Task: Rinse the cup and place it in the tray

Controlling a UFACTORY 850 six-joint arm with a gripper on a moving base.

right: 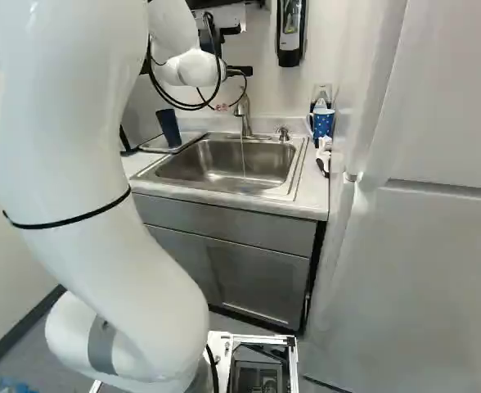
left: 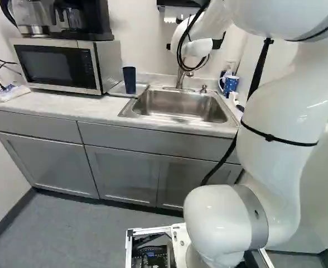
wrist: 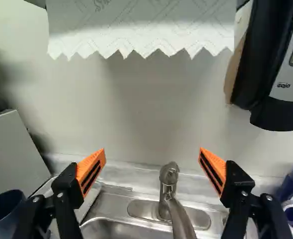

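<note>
From my station I see a glossy white arm (left: pixel 278 125), its joints rounded, with a grey band (left: pixel 253 215) low down. Black straps (left: pixel 270 137) cinch it, and black cables (left: pixel 179 49) loop near the wrist. My black fingers (wrist: pixel 68 185) carry silver screws (wrist: pixel 243 193) and wedge-shaped orange pads (wrist: pixel 89 168) with dark slots.

2 orange-padded fingers (wrist: pixel 90 172) stand wide apart, 1 to each side of the faucet (wrist: pixel 167 191); a paper towel (wrist: pixel 141 27) hangs above the faucet, a dispenser (wrist: pixel 278 109) higher than it to 1 side, a dark blue cup (wrist: pixel 7 221) to its other side
</note>
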